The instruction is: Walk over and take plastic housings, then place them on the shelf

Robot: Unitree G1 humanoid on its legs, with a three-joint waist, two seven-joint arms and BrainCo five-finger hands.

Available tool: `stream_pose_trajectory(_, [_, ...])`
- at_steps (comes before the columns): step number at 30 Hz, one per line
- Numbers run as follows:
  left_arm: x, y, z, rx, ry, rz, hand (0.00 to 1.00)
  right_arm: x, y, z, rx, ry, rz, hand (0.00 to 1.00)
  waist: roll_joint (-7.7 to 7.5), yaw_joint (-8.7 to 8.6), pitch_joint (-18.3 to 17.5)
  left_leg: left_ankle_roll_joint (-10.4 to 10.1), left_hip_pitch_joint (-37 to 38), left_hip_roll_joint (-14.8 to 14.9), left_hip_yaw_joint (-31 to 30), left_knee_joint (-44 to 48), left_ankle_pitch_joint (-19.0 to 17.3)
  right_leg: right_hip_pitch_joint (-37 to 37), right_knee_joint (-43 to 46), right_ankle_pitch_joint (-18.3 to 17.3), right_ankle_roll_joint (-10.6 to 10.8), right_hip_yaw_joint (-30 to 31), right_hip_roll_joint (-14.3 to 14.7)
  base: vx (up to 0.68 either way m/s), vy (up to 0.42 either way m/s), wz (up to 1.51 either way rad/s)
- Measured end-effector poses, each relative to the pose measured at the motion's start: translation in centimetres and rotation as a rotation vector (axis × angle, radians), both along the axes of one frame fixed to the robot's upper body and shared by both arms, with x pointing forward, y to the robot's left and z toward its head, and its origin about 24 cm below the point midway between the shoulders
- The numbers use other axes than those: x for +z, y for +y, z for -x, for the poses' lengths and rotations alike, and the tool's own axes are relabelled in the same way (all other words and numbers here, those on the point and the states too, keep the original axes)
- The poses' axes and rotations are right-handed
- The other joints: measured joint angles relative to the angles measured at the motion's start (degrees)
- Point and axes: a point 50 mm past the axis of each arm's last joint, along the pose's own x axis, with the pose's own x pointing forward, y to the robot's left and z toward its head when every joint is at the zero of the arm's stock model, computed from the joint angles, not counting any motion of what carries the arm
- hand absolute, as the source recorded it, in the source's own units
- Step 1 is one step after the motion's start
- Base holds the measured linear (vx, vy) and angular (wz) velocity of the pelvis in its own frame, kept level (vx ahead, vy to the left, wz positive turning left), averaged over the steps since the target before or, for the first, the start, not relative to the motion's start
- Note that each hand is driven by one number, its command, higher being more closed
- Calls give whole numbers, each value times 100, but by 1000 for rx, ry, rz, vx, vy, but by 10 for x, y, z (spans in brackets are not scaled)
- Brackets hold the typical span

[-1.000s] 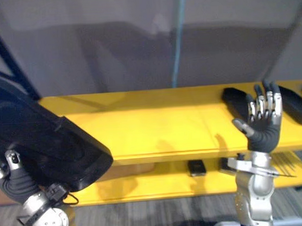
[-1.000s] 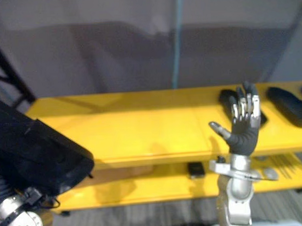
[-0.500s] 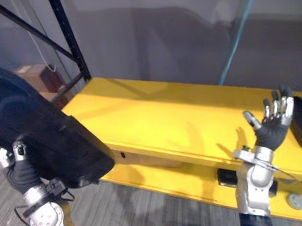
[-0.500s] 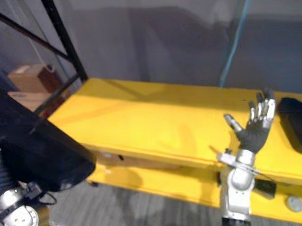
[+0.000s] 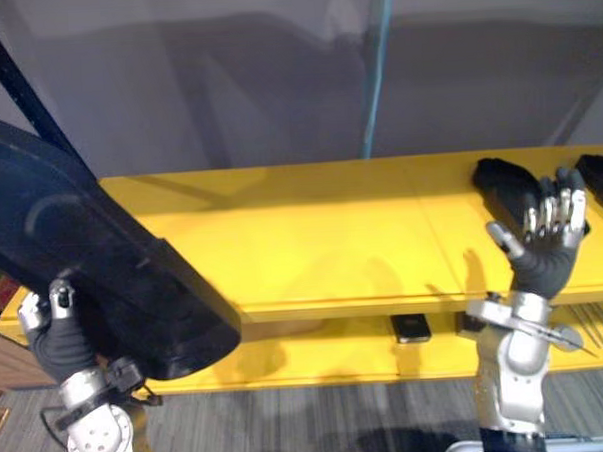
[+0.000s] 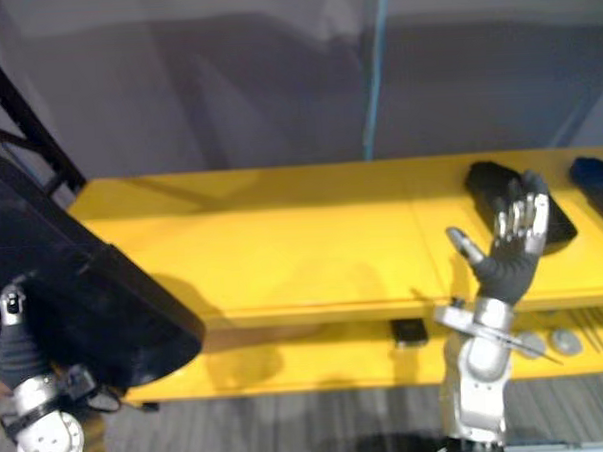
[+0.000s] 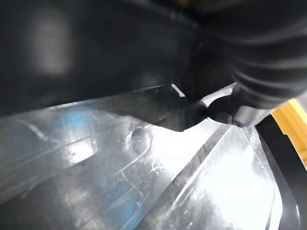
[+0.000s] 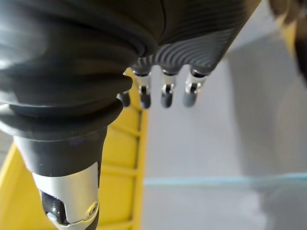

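A large black plastic housing fills the lower left, held up by my left hand, whose thumb curls over its near edge. Its glossy inner face shows close up in the left wrist view. In front of me runs the yellow shelf, with the held housing short of its left end. Another black housing lies at the shelf's right end, and a third lies at the far right edge. My right hand is raised in front of the shelf's right part, open, fingers straight and holding nothing.
A lower yellow shelf carries a small black part and round grey pieces. A blue pole stands behind the shelf against a grey wall. A black rack post slants at the left.
The camera swung left and has come back square to the shelf. The left hand still holds the housing. The right hand stays raised and open.
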Motion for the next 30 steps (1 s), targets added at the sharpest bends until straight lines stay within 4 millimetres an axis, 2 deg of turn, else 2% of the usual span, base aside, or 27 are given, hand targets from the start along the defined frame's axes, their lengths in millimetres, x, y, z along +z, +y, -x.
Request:
stream_pose_trajectory(3, [0, -1, -1, -18, 4, -10, 100, -4, -3, 3, -14, 28, -3, 0, 11, -120, -68, -12, 34, 13, 110, -71, 6, -9, -107, 69, 30, 65, 25, 16, -82, -13])
stream_pose_trajectory(5, [1, -2, -2, -29, 3, -16, 100, -6, -3, 3, -12, 40, -3, 0, 18, -130, -74, -12, 35, 30, 161, -76, 6, -15, -195, 151, 30, 135, 50, 11, -10, -14])
stream_pose_trajectory(6, [4, -5, -8, -45, -22, -7, 100, -19, 1, 12, 36, 101, -29, 0, -12, -134, -137, -30, 21, 46, 391, -82, 33, 89, -719, 612, 54, 148, 70, 4, 2, -7])
stream_pose_trajectory(10, [4, -5, -8, -44, -22, -7, 100, -18, 2, 12, 37, 100, -28, 0, -12, -141, -109, -30, 25, 47, 397, -78, 33, 89, -718, 612, 54, 150, 70, 0, 0, 0])
stream_pose_trajectory(14, [4, -5, -9, -40, -27, -1, 100, -9, 4, 13, 39, 61, -19, 0, -22, -184, 63, -30, 49, 58, 439, -56, 33, 51, -630, 612, 54, 189, 73, -20, 4, -5])
stream_pose_trajectory(17, [8, -13, -14, -66, -52, 12, 100, 0, 4, 15, 27, 18, -17, 0, -85, -173, 103, -31, 27, 69, 451, -36, 33, 37, -602, 613, 54, 176, 71, -8, 1, -1])
stream_pose_trajectory(21, [25, -24, -18, -116, -135, -2, 100, 24, 7, 19, 5, -96, -6, 0, -172, -182, 128, -33, 18, 139, 439, -46, 22, 95, -603, 613, 54, 123, 92, -5, -5, 4])
stream_pose_trajectory(24, [39, -27, -20, -139, -192, -30, 100, 36, 10, 22, -27, -142, 24, 0, -174, -188, 125, -5, 9, 162, 432, -67, 4, 113, -607, 612, 54, -13, 65, 8, 7, 6])
stream_pose_trajectory(30, [55, -36, -30, -267, -192, -140, 100, 34, 13, 19, -32, -103, 26, 0, -174, -197, 84, -40, 37, 160, 493, -45, 27, 109, -608, 623, 59, -26, 55, 8, -3, -1])
